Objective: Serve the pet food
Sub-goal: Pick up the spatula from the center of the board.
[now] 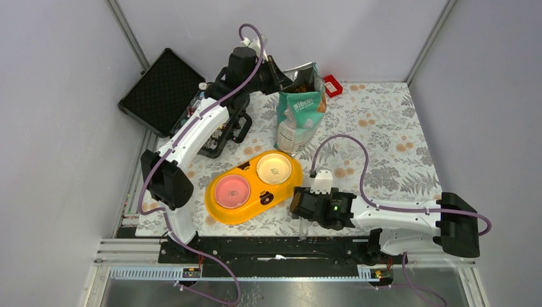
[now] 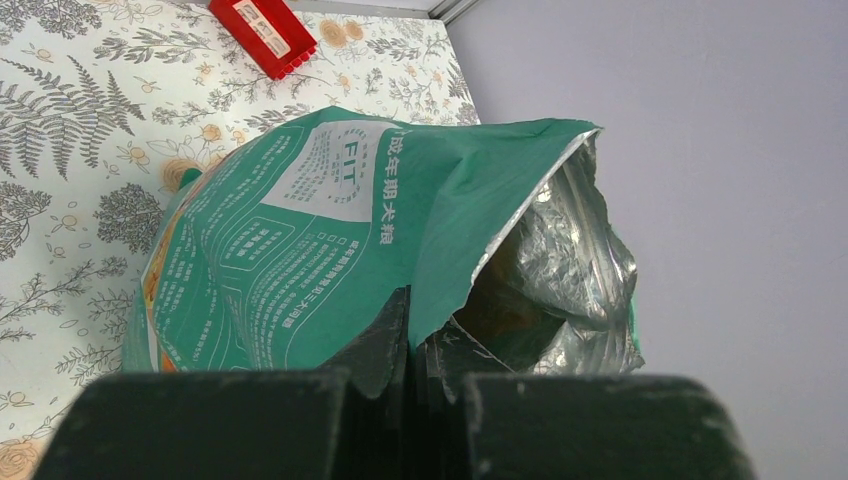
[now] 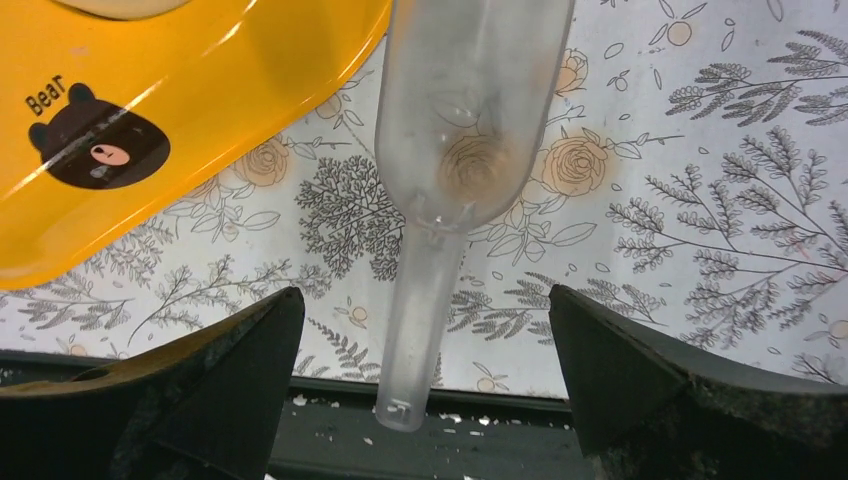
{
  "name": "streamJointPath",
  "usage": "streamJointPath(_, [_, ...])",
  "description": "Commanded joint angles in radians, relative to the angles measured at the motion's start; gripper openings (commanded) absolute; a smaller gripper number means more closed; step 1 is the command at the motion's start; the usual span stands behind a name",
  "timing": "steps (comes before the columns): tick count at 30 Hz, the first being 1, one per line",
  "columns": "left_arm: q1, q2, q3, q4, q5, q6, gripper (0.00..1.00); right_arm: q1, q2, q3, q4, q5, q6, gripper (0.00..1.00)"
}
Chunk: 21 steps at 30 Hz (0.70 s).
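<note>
Top external view: the left end effector (image 1: pixel 282 73) pinches the torn top edge of the teal-and-white stand-up foil pouch (image 1: pixel 299 115) at the far side of the table (image 1: pixel 383 141); brown kibble pellets (image 1: pixel 308 78) show in its mouth. The right end effector (image 3: pixel 425 330) is spread astride a clear plastic scoop (image 3: pixel 465 110), beside the yellow two-bowl feeder (image 1: pixel 252 214)

Even, diffuse light from overhead fills all three views, bright and without hard shadows; only a faint soft shade rims the yellow feeder (image 1: pixel 220 214) on the floral tablecloth (image 1: pixel 383 128). White glare streaks the feeder's glossy surface, and the pouch's (image 2: pixel 300 250) crumpled foil lining glints. The left gripper (image 2: pixel 410 335) looms dark and soft-edged against the lens.
</note>
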Motion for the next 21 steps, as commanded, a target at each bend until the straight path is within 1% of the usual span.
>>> streamJointPath(1, [-0.016, -0.038, 0.049, 0.059, 0.063, -0.008, 0.00, 0.002, 0.002, -0.070, 0.121, 0.066, 0.076, 1.00])
streamJointPath(2, [-0.017, -0.036, 0.050, 0.059, 0.061, -0.011, 0.00, -0.003, 0.012, -0.076, 0.150, 0.043, 0.065, 1.00])
streamJointPath(7, [-0.020, -0.036, 0.053, 0.059, 0.044, -0.012, 0.00, -0.044, 0.076, -0.059, 0.161, -0.031, 0.049, 1.00])
streamJointPath(10, [-0.022, -0.038, 0.054, 0.059, 0.041, -0.012, 0.00, -0.096, 0.113, -0.086, 0.215, -0.117, 0.038, 1.00])
streamJointPath(12, [-0.023, -0.035, 0.056, 0.058, 0.042, -0.013, 0.00, -0.128, 0.126, -0.104, 0.254, -0.165, 0.026, 0.93])
streamJointPath(14, [-0.023, -0.035, 0.055, 0.055, 0.042, -0.015, 0.00, -0.130, 0.127, -0.110, 0.271, -0.176, 0.023, 0.79])
streamJointPath(15, [-0.023, -0.037, 0.053, 0.056, 0.043, -0.014, 0.00, -0.132, 0.130, -0.110, 0.272, -0.178, 0.025, 0.74])
streamJointPath(21, [-0.024, -0.038, 0.055, 0.057, 0.045, -0.013, 0.00, -0.142, 0.200, -0.107, 0.265, -0.200, 0.045, 0.62])
